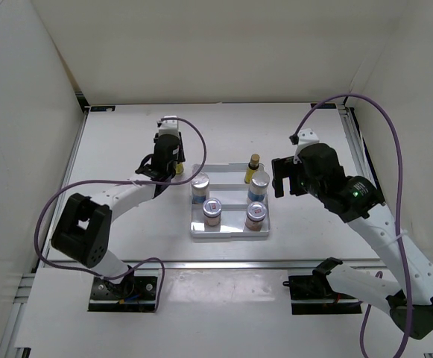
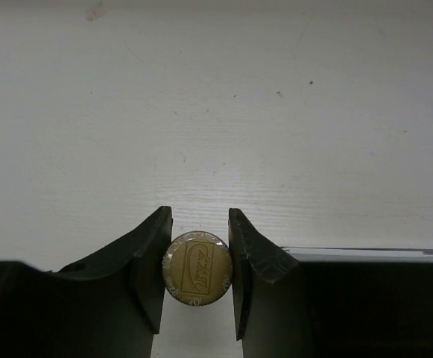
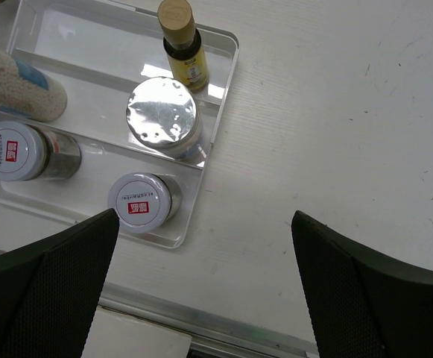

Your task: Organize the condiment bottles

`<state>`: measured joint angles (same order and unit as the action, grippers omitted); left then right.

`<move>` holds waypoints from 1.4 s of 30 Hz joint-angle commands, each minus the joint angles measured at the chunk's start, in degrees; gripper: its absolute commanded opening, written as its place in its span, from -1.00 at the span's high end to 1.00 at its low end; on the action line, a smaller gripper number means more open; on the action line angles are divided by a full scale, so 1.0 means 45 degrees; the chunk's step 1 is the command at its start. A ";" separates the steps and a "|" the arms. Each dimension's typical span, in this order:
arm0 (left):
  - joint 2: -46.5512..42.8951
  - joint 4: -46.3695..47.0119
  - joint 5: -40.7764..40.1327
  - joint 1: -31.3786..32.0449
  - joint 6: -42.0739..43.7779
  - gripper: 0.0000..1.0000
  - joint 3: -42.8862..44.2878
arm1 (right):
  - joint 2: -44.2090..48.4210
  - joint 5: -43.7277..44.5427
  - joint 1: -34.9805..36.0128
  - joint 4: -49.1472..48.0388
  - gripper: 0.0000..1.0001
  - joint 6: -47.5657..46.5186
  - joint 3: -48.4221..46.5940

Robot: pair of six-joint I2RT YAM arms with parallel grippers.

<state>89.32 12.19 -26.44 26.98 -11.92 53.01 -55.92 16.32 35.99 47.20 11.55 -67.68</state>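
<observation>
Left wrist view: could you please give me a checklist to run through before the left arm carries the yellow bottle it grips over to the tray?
1. Grip: the left gripper has its jaws against both sides of the cap of the held yellow bottle: ok.
2. Cap centred between the jaws: ok.
3. Bottle lifted off the table: cannot tell.
4. Free spot: the far row of the tray, left of the second yellow bottle, looks free: ok.
5. The right gripper is open and off to the tray's right, out of the likely path: ok.
</observation>
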 commanded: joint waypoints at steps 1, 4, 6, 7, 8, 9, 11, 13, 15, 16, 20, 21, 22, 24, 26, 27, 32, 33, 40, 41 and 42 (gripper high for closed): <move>-0.1448 0.0730 -0.0589 0.0564 0.0617 0.79 0.1050 | 0.0181 0.0105 -0.0028 0.0078 -1.00 -0.0145 0.0001; -0.1587 0.0730 -0.0590 0.0897 0.0929 0.79 0.1597 | 0.0181 0.0105 -0.0028 0.0078 -1.00 -0.0145 0.0001; -0.1587 0.0730 -0.0434 0.1209 0.1085 0.79 0.1851 | 0.0181 0.0105 -0.0028 0.0078 -1.00 -0.0028 0.0001; -0.1587 0.0730 -0.0434 0.1211 0.1087 0.79 0.2007 | 0.0181 0.0105 -0.0028 0.0078 -1.00 -0.0028 0.0117; -0.1587 0.0730 -0.0299 0.1385 0.1087 0.79 0.2008 | 0.0181 0.0221 -0.0028 0.0078 -1.00 -0.0028 0.0118; -0.1587 0.0614 0.0012 0.1541 0.0855 0.79 0.2008 | 0.0181 0.0222 -0.0028 0.0194 -1.00 -0.0028 0.0118; -0.1587 0.0612 0.0325 0.1814 0.0735 0.79 0.2008 | 0.0298 0.0222 -0.0028 0.0195 -1.00 -0.0028 0.0118; -0.1471 0.0612 0.0656 0.2010 0.0599 0.79 0.1891 | 0.0298 0.0222 -0.0028 0.0195 -1.00 -0.0028 0.0118; -0.1315 0.0612 0.0913 0.2207 0.0462 0.79 0.1891 | 0.0298 0.0222 -0.0028 0.0195 -1.00 -0.0028 0.0118; -0.1313 0.0612 0.1030 0.2400 0.0462 0.79 0.1775 | 0.0298 0.0222 -0.0028 0.0195 -1.00 -0.0028 0.0234; -0.0768 0.0612 0.1148 0.2676 0.0462 0.79 0.1541 | 0.0414 0.0222 -0.0028 0.0195 -1.00 -0.0028 0.0235; -0.0631 0.0612 0.1148 0.2811 0.0462 0.79 0.1539 | 0.0415 0.0222 -0.0028 0.0195 -1.00 -0.0028 0.0235; -0.0630 0.0612 0.1148 0.2812 0.0346 0.79 0.1539 | 0.0415 0.0222 -0.0028 0.0195 -1.00 -0.0028 0.0235; -0.0201 0.0612 0.1148 0.2813 0.0345 0.79 0.1422 | 0.0531 0.0339 -0.0028 0.0195 -1.00 -0.0028 0.0235; 0.0091 0.0612 0.1148 0.2948 0.0500 0.79 0.1422 | 0.0687 0.0339 -0.0028 0.0195 -1.00 0.0089 0.0351; 0.0093 0.0612 0.0955 0.2949 0.0501 0.79 0.1422 | 0.0689 0.0339 -0.0028 0.0195 -1.00 0.0089 0.0352; 0.0562 0.0612 0.0681 0.2949 0.0385 0.79 0.1422 | 0.0825 0.0456 -0.0028 0.0331 -1.00 0.0206 0.0489; 0.0697 0.0612 0.0679 0.2949 0.0384 0.79 0.1306 | 0.0961 0.0456 -0.0028 0.0331 -1.00 0.0206 0.0489; 0.0952 0.0339 0.0525 0.2949 -0.0025 0.24 0.1188 | 0.1079 0.0339 -0.0028 0.0566 -1.00 0.0576 0.0626; 0.0952 0.0204 0.0523 0.2949 -0.0026 0.01 0.1188 | 0.1079 0.0339 -0.0028 0.0566 -1.00 0.0578 0.0626; 0.0952 0.0202 0.0523 0.2949 -0.0026 -0.21 0.1188 | 0.1079 0.0532 -0.0028 0.0740 -1.00 0.0752 0.0626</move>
<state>95.04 12.03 -22.41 39.99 -11.00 58.17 -52.05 17.67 35.99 49.87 13.37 -64.79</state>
